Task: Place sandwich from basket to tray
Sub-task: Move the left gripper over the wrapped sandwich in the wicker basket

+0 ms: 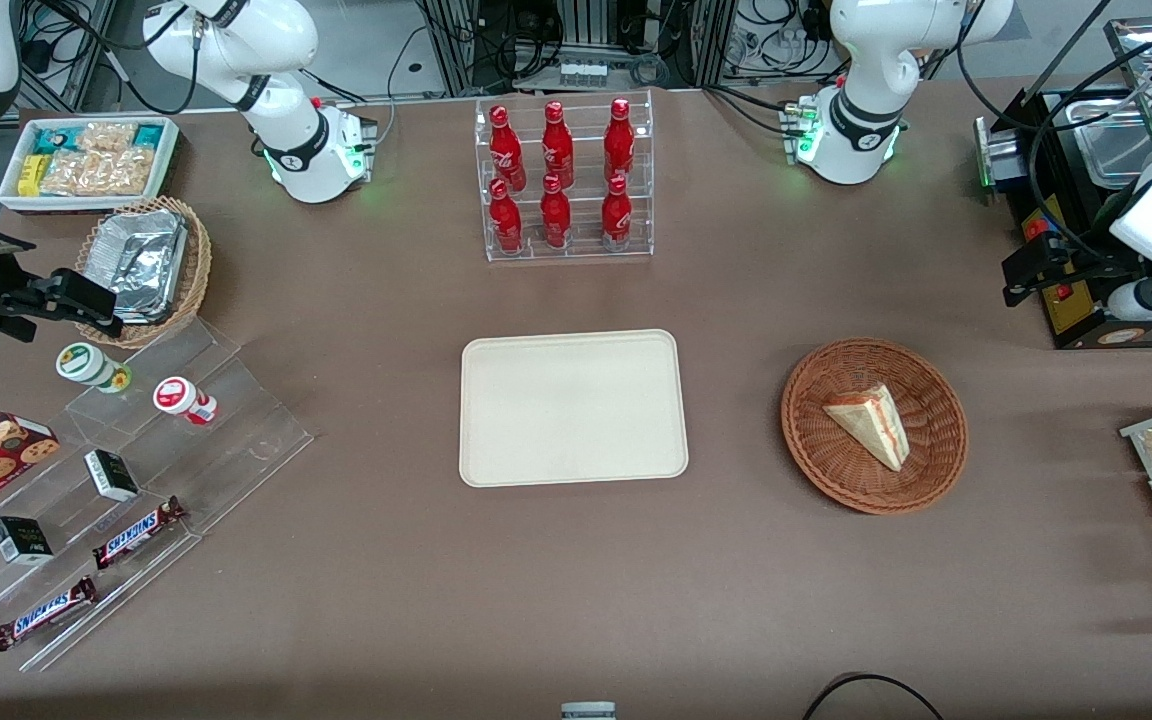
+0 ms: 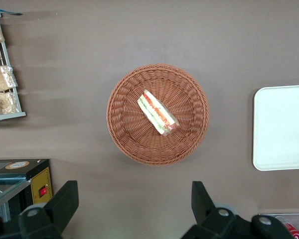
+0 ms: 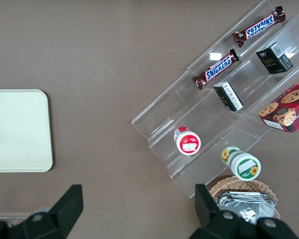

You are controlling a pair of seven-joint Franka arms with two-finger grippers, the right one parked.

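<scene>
Wicker basket (image 2: 157,114) cradles our sandwich (image 2: 158,112) mid-bowl | tray (image 1: 573,407) waits bare mid-desk for it | pincer (image 2: 127,201) hangs high, spread wide, holding nothing, ready to descend.

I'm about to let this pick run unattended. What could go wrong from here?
The sandwich lies flat in the shallow woven basket, so the open gripper, high above the table, might snag the light wicker and drag it. The clear wrap might slip. The tray has a low rim, so a tilted release could slide off.
</scene>
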